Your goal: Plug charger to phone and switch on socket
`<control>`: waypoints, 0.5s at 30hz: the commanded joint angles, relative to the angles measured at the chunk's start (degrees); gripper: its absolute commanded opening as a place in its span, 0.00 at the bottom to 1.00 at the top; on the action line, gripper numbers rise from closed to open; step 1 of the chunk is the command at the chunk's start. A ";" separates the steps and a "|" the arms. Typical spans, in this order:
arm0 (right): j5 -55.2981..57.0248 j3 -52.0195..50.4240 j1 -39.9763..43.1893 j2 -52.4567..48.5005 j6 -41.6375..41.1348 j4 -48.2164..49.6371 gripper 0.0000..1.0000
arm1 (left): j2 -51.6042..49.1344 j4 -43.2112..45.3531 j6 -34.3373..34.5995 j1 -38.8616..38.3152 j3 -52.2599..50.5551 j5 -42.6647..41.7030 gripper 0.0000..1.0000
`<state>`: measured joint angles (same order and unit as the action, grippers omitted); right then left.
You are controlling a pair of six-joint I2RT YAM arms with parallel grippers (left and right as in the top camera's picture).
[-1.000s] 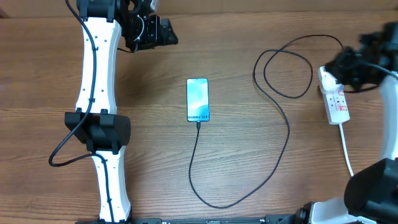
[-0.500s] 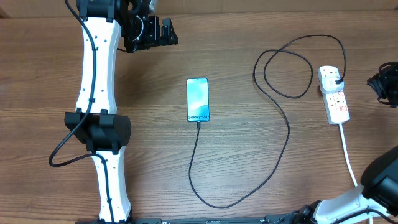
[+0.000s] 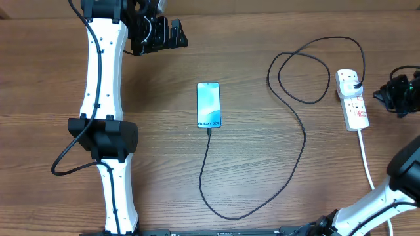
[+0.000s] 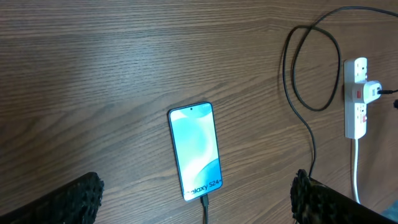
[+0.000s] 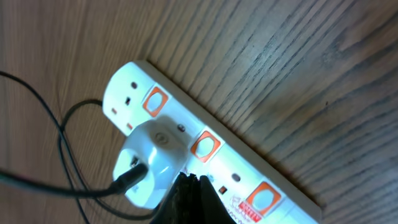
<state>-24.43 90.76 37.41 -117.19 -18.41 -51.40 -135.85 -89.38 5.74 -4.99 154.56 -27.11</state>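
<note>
**Entry: right arm at the socket, switching step pending**

1. Right gripper (image 3: 395, 92): jaws fully closed, tips pressed together, holding nothing. It hangs just beside the socket on its outer side, not touching it. In the wrist view the closed tips point down at the strip's top face.
2. Socket (image 3: 355, 109): white power strip, flat on the table. It lies from the closed jaws toward the table's middle. Its long axis runs from the robot's side to the far side, slightly skewed. The thick white cord leaves the end nearer the robot.
3. Red switches (image 5: 204, 146): a row along the strip's top. Whether any is on cannot be told.
4. Plug (image 5: 151, 157): white body, seated in an outlet near the strip's far end, close to the jaw tips.
5. Charger (image 3: 304, 141): thin black cable, loose loops, running from the plug to the phone.
6. Phone (image 3: 209, 105): mid-table, screen up and lit, connector tip (image 4: 203, 200) at its near edge, apparently inserted.
7. Left gripper (image 3: 178, 34): jaws spread wide, empty, at the far side, well apart from the phone and farther from the socket. The right arm is judged the one to press.
8. Table (image 3: 164, 172): bare wood grain, with ample free room around the strip.
</note>
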 commanded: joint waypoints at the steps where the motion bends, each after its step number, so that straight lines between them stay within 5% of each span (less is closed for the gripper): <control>1: -1.38 1.11 -0.22 -2.25 -1.27 0.76 0.04 | 1.40 -0.17 -0.61 -0.26 1.16 0.55 1.00; 15: -2.14 -0.76 -2.36 -3.43 -1.73 5.42 0.04 | 1.40 -0.20 -0.61 -0.26 1.16 0.55 1.00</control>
<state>-26.13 90.56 35.86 -120.51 -19.68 -46.54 -135.85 -89.41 5.74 -4.99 154.56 -27.14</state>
